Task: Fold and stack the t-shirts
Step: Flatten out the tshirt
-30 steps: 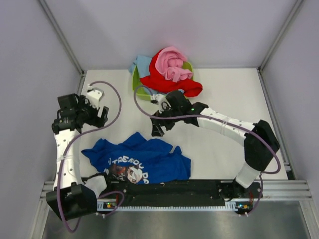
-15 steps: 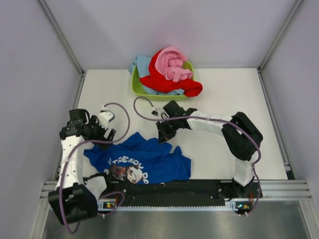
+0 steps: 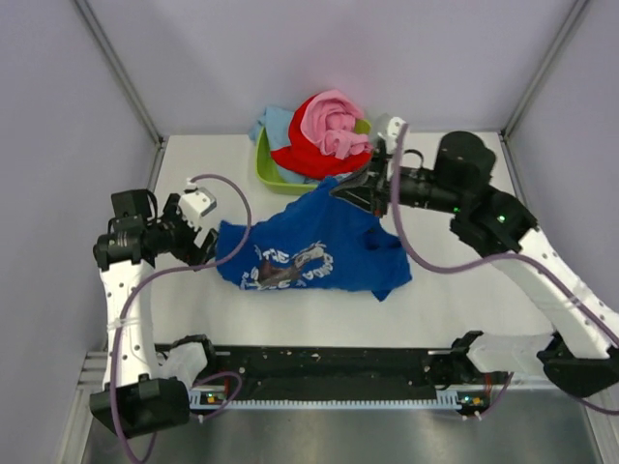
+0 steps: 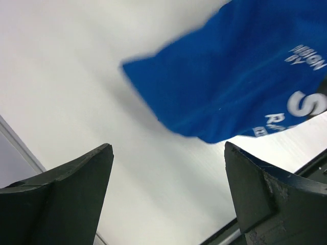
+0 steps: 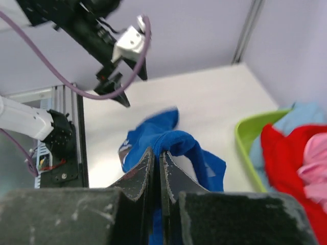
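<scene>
hoisted toward the tub [image 3: 268, 174], the blue t-shirt [image 3: 309, 253] hangs pinched in the right gripper [image 3: 353, 190]; left gripper [image 3: 201, 249], spread wide, faces its tub-far corner.

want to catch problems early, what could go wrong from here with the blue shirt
1. The right claw pinches the blue t-shirt at one bunched spot only; the cloth might slip out or stay crumpled.
2. The left claw is open with the shirt's edge ahead of it, not gripped; closing could miss it.
3. The right claw is high above the green tub and the red shirt; it might snag them if it comes down there.
</scene>
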{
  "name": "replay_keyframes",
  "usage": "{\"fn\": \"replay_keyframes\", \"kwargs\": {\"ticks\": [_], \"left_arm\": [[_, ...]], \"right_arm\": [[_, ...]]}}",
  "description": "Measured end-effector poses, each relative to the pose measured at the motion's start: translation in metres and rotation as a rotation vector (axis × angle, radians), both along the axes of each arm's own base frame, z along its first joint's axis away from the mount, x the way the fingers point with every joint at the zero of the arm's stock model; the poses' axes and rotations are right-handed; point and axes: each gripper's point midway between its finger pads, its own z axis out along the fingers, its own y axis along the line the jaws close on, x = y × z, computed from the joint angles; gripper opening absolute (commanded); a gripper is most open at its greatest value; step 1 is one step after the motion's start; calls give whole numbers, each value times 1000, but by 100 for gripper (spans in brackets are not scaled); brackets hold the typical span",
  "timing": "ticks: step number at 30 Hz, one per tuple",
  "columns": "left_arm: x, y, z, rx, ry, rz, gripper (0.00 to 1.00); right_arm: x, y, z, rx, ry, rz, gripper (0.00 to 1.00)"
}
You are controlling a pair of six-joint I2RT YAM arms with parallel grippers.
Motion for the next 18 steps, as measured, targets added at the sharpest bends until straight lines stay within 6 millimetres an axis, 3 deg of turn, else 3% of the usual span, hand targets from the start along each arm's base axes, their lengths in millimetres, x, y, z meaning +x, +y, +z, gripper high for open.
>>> {"fn": "replay_keyframes", "kwargs": {"ticks": [3, 5, 7, 9, 12, 18], "left_arm": [[5, -9, 18, -20, -53, -38, 93], [6, -18, 19, -28, -58, -68, 93], [7, -27, 16, -29, -48, -102, 93], [8, -39, 8, -21, -32, -147, 92], [10, -59, -12, 8, 20, -230, 92], [38, -96, -45, 67, 93, -356, 91]], "right_arm": [[-23, -17, 44, 66, -159, 48, 0], [-36, -24, 54, 77, -219, 83, 0], [-45, -28, 50, 65, -253, 117, 0], [-51, -30, 35, 27, -250, 151, 0], [-61, -34, -4, -79, -185, 226, 0], [-87, -48, -100, -272, 122, 350, 0]]}}
